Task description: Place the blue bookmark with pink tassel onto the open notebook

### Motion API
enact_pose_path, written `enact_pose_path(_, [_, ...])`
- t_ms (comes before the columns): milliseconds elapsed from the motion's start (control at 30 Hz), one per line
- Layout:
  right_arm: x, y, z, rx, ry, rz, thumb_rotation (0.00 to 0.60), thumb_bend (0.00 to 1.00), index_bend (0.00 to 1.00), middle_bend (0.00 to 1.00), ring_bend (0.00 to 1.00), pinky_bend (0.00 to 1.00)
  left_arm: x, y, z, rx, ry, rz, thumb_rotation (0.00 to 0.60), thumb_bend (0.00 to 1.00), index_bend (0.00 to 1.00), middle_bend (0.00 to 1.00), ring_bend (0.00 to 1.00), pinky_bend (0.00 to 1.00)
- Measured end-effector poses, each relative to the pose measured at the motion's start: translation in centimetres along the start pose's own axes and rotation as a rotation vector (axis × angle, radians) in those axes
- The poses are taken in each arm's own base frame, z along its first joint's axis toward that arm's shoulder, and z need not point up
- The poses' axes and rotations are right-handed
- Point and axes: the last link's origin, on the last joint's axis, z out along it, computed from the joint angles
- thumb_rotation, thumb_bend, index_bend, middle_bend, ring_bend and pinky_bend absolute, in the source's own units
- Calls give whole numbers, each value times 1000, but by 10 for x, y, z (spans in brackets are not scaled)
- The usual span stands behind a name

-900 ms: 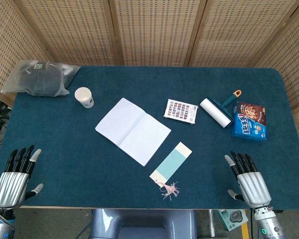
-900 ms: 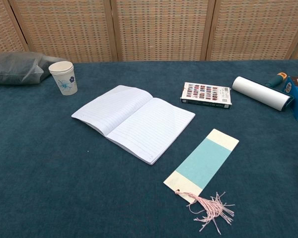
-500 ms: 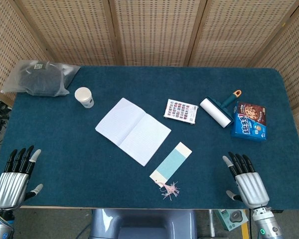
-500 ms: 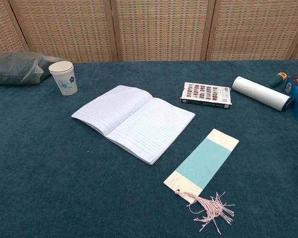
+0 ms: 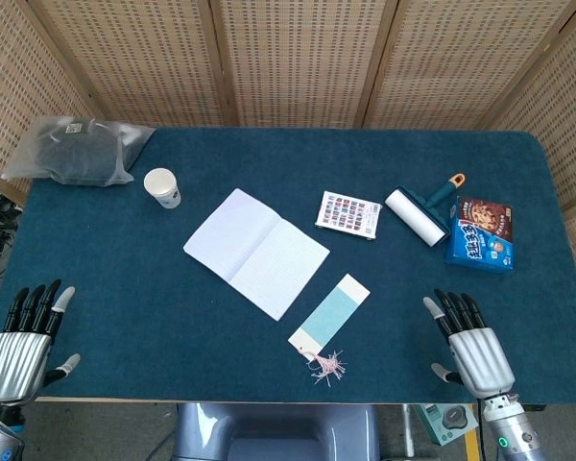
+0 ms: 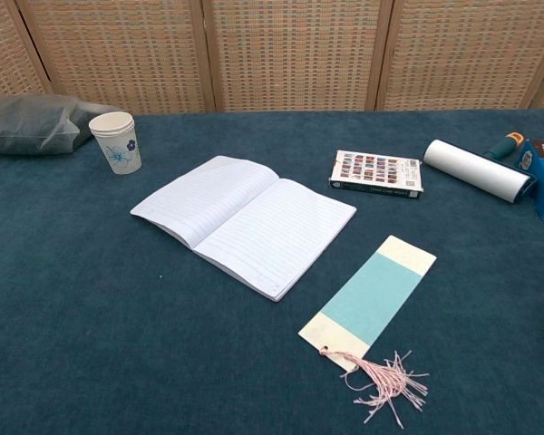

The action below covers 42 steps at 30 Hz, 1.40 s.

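Note:
The blue bookmark (image 5: 331,312) (image 6: 370,298) lies flat on the dark blue table, its pink tassel (image 5: 326,366) (image 6: 387,382) pointing toward the front edge. The open notebook (image 5: 256,252) (image 6: 245,220) lies just beyond it to the left, with blank lined pages up. My left hand (image 5: 22,344) hovers at the front left corner, fingers spread and empty. At the front right, my right hand (image 5: 469,347) is also open and empty, well to the right of the bookmark. Neither hand shows in the chest view.
A paper cup (image 5: 162,187) and a grey bag (image 5: 77,151) sit at the back left. A small printed card box (image 5: 349,213), a lint roller (image 5: 422,211) and a blue cookie box (image 5: 482,233) lie to the right of the notebook.
The right hand has shifted slightly toward the middle of the table. The bookmark and notebook have not moved.

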Motion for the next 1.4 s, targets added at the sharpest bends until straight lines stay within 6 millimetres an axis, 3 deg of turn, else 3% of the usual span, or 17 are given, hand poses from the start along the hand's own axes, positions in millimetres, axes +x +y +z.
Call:
enact_pose_path(400, [2,-27,58,187,-53,-82,600,198,174,0,0,1,-4,-1,4,4,-11,-1,600,0,0,0,0,0])
enact_pose_path(700, [-8,-70,110,331,-127,-151,600,200,258,0,0,29,-8,-2,6,-1,-31,-12,600,0,0,0,0,0])
enact_pose_path(933, [-19,-99,148,390,-196,-187,600,201,262,0,0,29,-11,-4,8,2,-45,-21,600,0,0,0,0,0])
enact_pose_path(1400, [-35,-104,176,423,-276,-251,600,199,263,0,0,28,-17,-7,15,20,-69,-19,600,0,0,0,0,0])
